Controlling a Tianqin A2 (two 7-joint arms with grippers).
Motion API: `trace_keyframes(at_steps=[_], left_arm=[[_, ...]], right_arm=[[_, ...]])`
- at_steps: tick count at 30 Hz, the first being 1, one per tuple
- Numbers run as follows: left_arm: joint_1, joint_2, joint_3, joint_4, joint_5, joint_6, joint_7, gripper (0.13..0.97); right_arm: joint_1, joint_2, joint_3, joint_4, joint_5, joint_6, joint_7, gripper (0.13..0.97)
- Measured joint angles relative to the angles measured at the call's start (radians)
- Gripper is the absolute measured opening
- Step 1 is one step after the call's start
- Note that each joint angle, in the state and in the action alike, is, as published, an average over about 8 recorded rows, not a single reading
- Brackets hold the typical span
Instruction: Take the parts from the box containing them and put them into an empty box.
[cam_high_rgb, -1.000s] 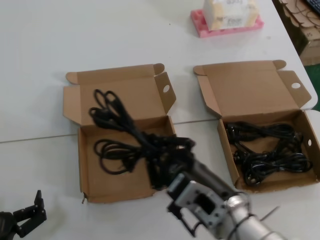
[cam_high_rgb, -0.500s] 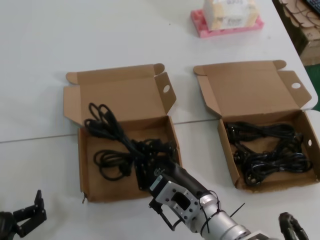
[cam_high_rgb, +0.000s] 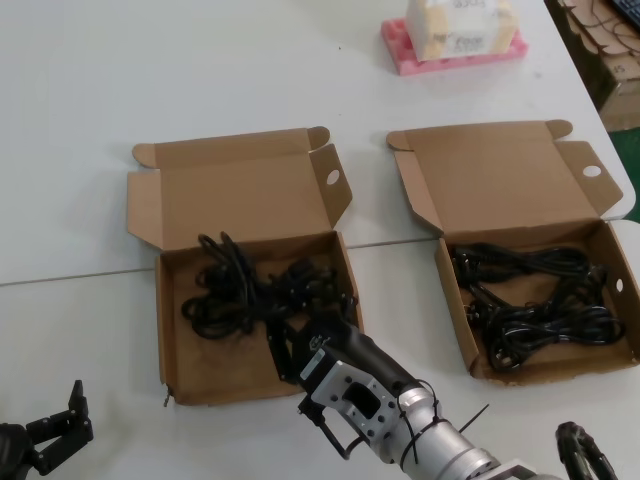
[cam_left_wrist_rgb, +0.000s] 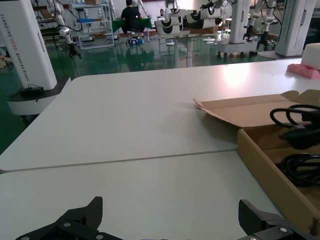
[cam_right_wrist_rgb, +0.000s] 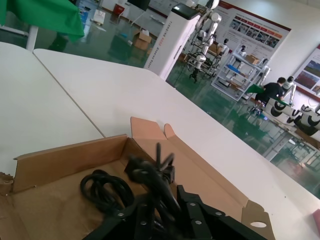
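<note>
Two open brown cardboard boxes lie side by side on the white table. The right box holds several black cable bunches. The left box, with a wavy front edge and a torn corner, has one black cable bunch resting on its floor and another held above it. My right gripper reaches into this box from the front and is shut on the upper bunch; in the right wrist view the cable runs between the fingers of the right gripper. My left gripper waits open at the near left, with bare table in front of it.
A pink foam tray carrying a white carton stands at the back of the table. Stacked cardboard sits beyond the table's right edge. In the left wrist view the left box's side wall is off to one side.
My right gripper has come down and to the left, lowering the cable bunch from above the left box's lid into the box. The left arm has not moved.
</note>
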Motion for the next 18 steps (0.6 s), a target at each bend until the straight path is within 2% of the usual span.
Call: trace_keyframes(at_steps=[4,13,18], left_arm=[[0.0,0.0,0.0,0.0,0.0,0.0,0.0,0.966],[0.0,0.0,0.0,0.0,0.0,0.0,0.0,0.966],[0.0,0.0,0.0,0.0,0.0,0.0,0.0,0.966]], right_arm=[[0.0,0.0,0.0,0.0,0.0,0.0,0.0,0.225],[0.0,0.0,0.0,0.0,0.0,0.0,0.0,0.335],[-0.001,0.0,0.002,0.001,0.004,0.0,0.0,0.446]])
